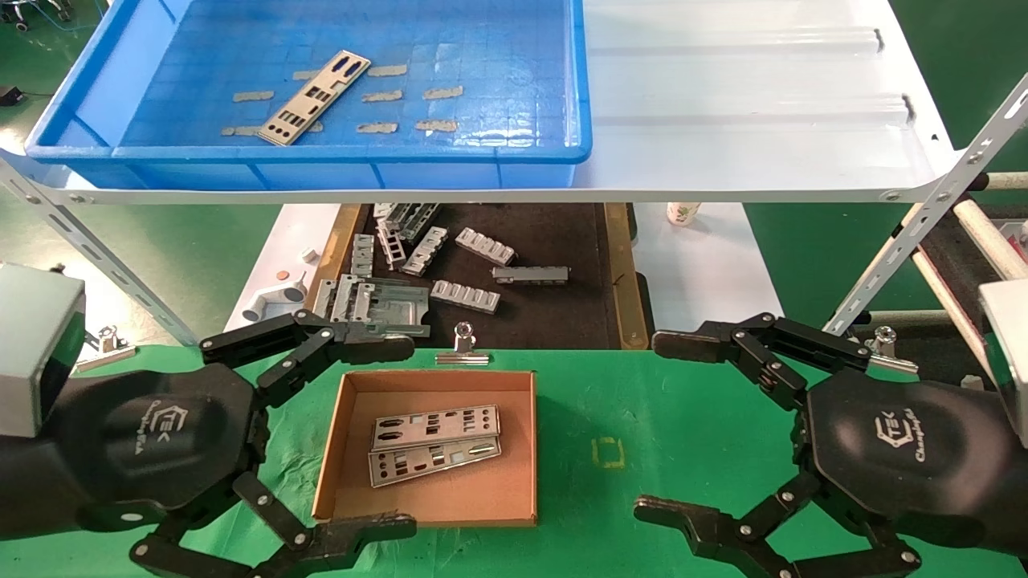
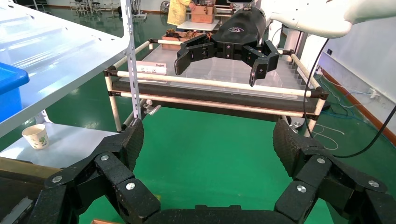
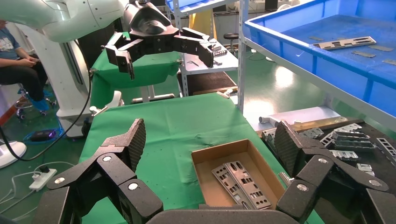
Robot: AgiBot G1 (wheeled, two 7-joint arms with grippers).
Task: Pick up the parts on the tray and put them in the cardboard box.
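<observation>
head: one part (image 1: 315, 97) left in tray (image 1: 201, 164) on white shelf (image 1: 747, 120); two parts (image 1: 434, 442) in box (image 1: 345, 433) on green cloth (image 1: 642, 401); left gripper (image 1: 381, 437) and right gripper (image 1: 666, 429) fingers apart, empty.
left wrist: paper cup (image 2: 35, 136), far rack (image 2: 210, 95); box hidden.
right wrist: seated person (image 3: 21, 70), cut off.

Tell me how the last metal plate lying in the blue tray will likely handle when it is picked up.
The plate looks thin and full of cut-outs, so probably light and slightly springy. Lying flat on the tray floor, its edge may be hard to catch. Its smooth silvery surface could slip between fingers. It should not roll.
</observation>
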